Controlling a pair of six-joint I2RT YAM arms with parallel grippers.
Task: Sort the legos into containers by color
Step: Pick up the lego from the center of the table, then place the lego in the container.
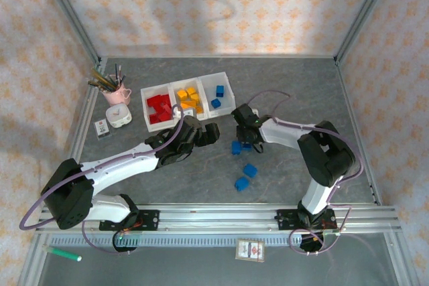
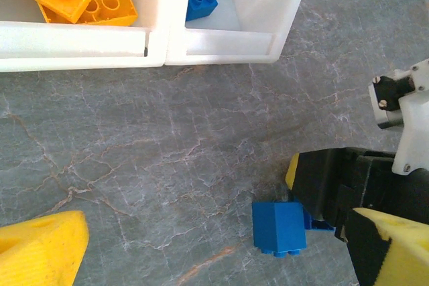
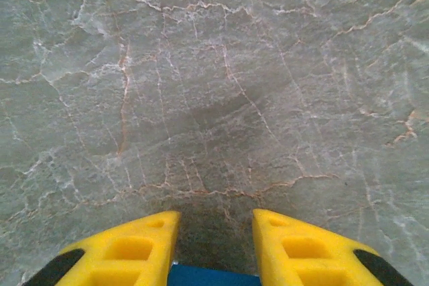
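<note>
Now the right gripper (image 3: 214, 232) is straddling a blue lego (image 3: 214, 278) near the blue-brick bin (image 2: 228, 51), clamping unclear; squeezing squarely matters. Left gripper (image 2: 214, 256) is gaping empty.

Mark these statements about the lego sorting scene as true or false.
1. The leftmost bin holds red bricks. True.
2. The rightmost bin holds yellow-orange bricks. False: it holds blue bricks.
3. On the table lie loose blue bricks. True.
4. The left gripper holds a red brick. False: its fingers are spread with nothing between.
5. One blue brick sits between the right gripper's fingers. True.
</note>
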